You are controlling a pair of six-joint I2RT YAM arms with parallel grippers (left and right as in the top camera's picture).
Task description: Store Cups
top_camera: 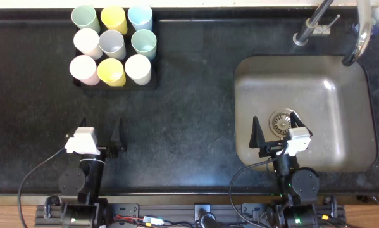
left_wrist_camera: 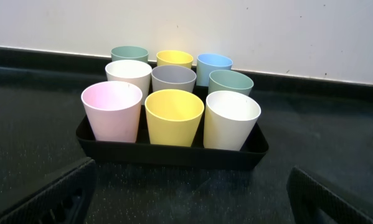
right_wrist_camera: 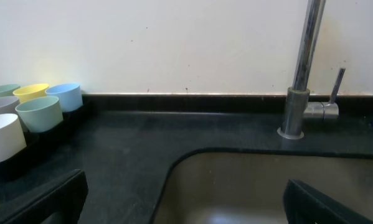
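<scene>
We count nine cups [left_wrist_camera: 172, 99] standing upright, mouths up, in three rows of three inside a black tray [left_wrist_camera: 174, 157] at the far left of the dark tabletop [top_camera: 189, 95]. Neighbouring cups sit close together, and some rims appear to touch.

Our left hand [top_camera: 101, 126] hangs low over the tabletop with its fingers spread wide. It holds nothing and faces the tray from some way off. Our right hand [top_camera: 276, 126] is spread and empty too, above the near part of the sink [top_camera: 341, 76], well apart from the cups.

No cup is loose on the tabletop or in the sink, so we judge the storing is either finished or not yet begun. We cannot tell which from this moment alone.

If cups are to leave the tray or be nested, the left hand is the better placed. It would need to reach forward to the near row, say the pink cup [left_wrist_camera: 111, 111]. The gaps between cup walls look tight, so one finger would probably have to go inside the rim and one outside. The lift should then go straight up, so the neighbouring cups are not tipped.
</scene>
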